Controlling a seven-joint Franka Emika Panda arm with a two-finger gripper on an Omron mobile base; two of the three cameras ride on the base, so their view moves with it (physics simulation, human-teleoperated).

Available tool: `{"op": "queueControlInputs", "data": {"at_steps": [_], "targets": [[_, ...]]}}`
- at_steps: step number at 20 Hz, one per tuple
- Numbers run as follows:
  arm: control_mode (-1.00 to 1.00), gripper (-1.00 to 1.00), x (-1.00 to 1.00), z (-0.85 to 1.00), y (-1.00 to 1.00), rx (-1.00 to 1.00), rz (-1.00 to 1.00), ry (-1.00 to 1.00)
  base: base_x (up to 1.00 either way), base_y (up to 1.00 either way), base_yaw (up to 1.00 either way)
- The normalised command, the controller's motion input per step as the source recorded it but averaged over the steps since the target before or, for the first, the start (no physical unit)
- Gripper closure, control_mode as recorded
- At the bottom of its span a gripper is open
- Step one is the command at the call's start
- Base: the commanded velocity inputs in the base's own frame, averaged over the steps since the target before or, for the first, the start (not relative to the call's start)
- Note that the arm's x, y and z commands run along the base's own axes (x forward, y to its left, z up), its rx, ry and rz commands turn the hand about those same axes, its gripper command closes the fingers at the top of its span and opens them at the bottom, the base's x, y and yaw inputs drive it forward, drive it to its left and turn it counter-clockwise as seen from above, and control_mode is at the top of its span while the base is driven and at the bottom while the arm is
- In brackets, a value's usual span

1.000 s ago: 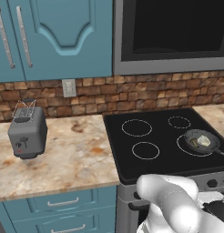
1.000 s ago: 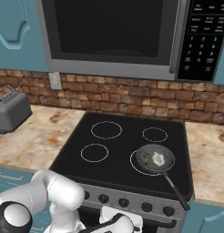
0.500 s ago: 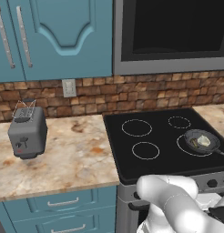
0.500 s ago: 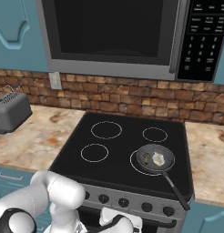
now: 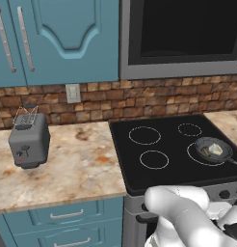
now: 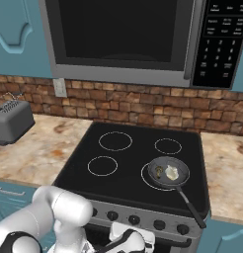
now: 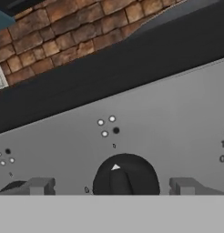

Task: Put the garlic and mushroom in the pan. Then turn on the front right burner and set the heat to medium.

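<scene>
2 grey fingertips (image 7: 38, 185) of the hand (image 7: 111, 186) sit spread wide at 9 and 3 o'clock of a black knob (image 7: 126, 176), holding nothing, lined up to twist it. Up on the cooktop (image 6: 128, 163), garlic (image 6: 171, 173) and mushroom (image 6: 158, 171) already lie in the pan (image 6: 168, 172) over the front right burner (image 6: 146, 179).

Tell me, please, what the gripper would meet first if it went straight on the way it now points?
Most likely the black stove knob, which sits between the two fingers on the grey control panel; how far off it is cannot be judged.
</scene>
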Motion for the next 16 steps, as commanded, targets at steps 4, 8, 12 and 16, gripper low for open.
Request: {"op": "queueControlInputs", "data": {"at_steps": [4, 8, 12, 16], "targets": [[-1.00, -1.00, 0.26, -0.01, 0.00, 0.00, 0.00, 0.00, 0.00, 0.00, 0.00], [-1.00, -1.00, 0.02, -0.16, 0.00, 0.00, 0.00, 0.00, 0.00, 0.00, 0.00], [-1.00, -1.00, 0.01, -0.18, -0.01, 0.00, 0.00, 0.00, 0.00, 0.00, 0.00], [-1.00, -1.00, 0.04, -0.02, -0.04, 0.00, 0.00, 0.00, 0.00, 0.00, 0.00]]}}
